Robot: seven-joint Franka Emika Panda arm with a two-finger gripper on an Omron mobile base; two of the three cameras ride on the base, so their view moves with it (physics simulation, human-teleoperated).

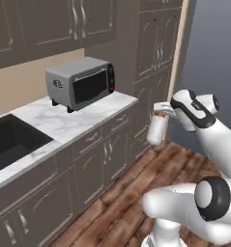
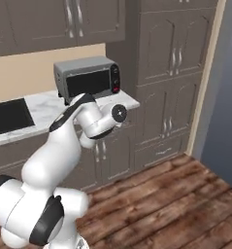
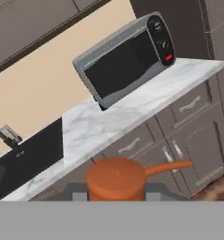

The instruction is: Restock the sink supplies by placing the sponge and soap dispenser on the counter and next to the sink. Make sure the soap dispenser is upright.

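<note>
Sink (image 1: 10, 140) far left, black basin sunk into marble surface (image 1: 83, 120). Toaster oven (image 1: 81, 82) sits on surface right of sink, near the end. Off surface edge, over wood floor (image 1: 131, 202), pincer (image 1: 159, 114) clamped on soap dispenser (image 1: 155, 130), white bottle hanging in air in front of tall cabinet (image 1: 155, 58), pretty much upright, slight lean. Hand view: reddish pump top (image 3: 115, 180) close up, spout pointing right.
</note>
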